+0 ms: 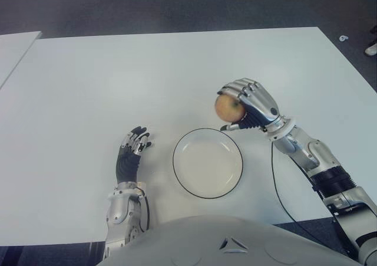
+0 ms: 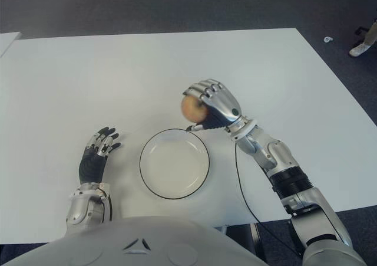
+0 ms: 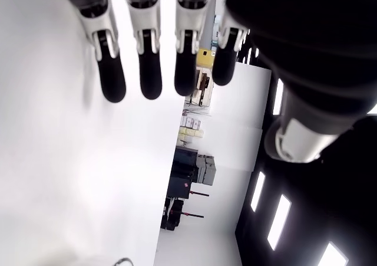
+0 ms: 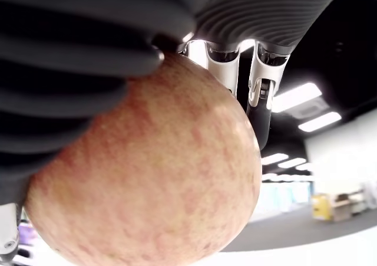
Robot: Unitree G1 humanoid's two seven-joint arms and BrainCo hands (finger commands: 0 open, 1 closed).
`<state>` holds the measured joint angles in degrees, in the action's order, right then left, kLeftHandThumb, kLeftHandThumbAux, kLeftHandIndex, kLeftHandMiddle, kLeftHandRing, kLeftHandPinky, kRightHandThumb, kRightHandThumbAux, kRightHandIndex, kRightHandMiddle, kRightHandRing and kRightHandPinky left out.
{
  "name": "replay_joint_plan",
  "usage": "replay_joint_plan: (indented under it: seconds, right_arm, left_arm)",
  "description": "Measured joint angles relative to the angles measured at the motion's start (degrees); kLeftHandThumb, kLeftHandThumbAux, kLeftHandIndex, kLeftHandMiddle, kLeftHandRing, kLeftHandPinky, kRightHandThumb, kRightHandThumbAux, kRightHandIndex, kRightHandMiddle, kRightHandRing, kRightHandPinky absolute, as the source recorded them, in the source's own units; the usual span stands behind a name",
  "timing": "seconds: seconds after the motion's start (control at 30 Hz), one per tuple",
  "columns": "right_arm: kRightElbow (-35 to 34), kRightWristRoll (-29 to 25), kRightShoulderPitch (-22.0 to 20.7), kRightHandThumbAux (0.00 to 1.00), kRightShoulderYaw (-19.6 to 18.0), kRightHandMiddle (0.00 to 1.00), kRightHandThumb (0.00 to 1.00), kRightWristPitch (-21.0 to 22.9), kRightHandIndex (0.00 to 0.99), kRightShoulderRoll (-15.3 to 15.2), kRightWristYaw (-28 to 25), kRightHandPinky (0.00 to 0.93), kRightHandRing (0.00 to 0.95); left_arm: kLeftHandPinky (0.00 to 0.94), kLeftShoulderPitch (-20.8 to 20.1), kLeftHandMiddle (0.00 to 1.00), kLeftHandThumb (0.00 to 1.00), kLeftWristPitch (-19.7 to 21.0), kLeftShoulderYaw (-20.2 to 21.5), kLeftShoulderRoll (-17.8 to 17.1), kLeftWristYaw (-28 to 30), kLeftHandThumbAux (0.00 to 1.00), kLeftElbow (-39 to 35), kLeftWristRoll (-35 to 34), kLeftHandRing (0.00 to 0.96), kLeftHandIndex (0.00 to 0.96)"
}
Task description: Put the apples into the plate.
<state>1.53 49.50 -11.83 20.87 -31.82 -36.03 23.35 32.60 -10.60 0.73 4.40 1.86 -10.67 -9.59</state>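
Note:
My right hand (image 1: 247, 104) is shut on a yellow-red apple (image 1: 227, 108), holding it just beyond the far right rim of the plate. Up close in the right wrist view the apple (image 4: 147, 177) fills the frame with fingers (image 4: 259, 95) wrapped over it. The white plate (image 1: 235, 174) with a dark rim lies on the white table (image 1: 147, 71) near the front edge and holds nothing. My left hand (image 1: 131, 151) shows to the left of the plate with fingers (image 3: 147, 71) stretched out and nothing in them. Only this one apple is in view.
A black cable (image 1: 277, 189) runs along my right forearm over the table's front right part. A second white table edge (image 1: 15, 48) shows at the far left. Dark floor lies beyond the table.

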Motion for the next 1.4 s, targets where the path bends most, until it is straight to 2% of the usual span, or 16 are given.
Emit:
replay_joint_plan:
  seconds: [0.2, 0.53, 0.8, 1.13, 1.4]
  right_arm:
    - [-7.06, -1.30, 1.76, 0.709, 0.10, 0.864, 0.728, -1.31, 0.441, 1.17, -5.74, 0.862, 0.860]
    - [-8.10, -4.10, 3.49, 0.707, 1.55, 0.840, 0.718, -7.54, 0.440, 0.47, -14.84, 0.854, 0.848]
    - [-10.42, -4.47, 5.31, 0.706, 2.57, 0.818, 0.715, -7.90, 0.439, 0.92, -22.11, 0.838, 0.841]
    - [-12.20, -1.21, 6.95, 0.705, 2.89, 0.824, 0.717, -7.68, 0.442, 3.66, -23.42, 0.857, 0.842]
    - [-13.07, 2.34, 8.03, 0.706, 3.00, 0.833, 0.719, -7.72, 0.443, 4.75, -22.89, 0.863, 0.845]
  left_arm:
    - [0.285, -0.07, 0.225, 0.397, 0.00, 0.28, 0.13, 0.00, 0.566, -0.02, -0.03, 0.248, 0.215]
    - [0.282, 0.06, 0.224, 0.401, 0.00, 0.22, 0.68, 0.00, 0.570, -0.09, -0.04, 0.246, 0.210]
    - [0.290, 0.26, 0.225, 0.407, -0.01, -0.10, 0.77, 0.00, 0.588, -0.12, 0.45, 0.245, 0.216]
    - [0.298, 0.38, 0.224, 0.374, -1.11, -1.06, 0.67, 0.14, 0.595, -0.71, 0.74, 0.247, 0.211]
    - [0.304, 0.65, 0.228, 0.405, -1.08, -1.73, 0.72, 0.14, 0.595, -0.68, 0.77, 0.254, 0.218]
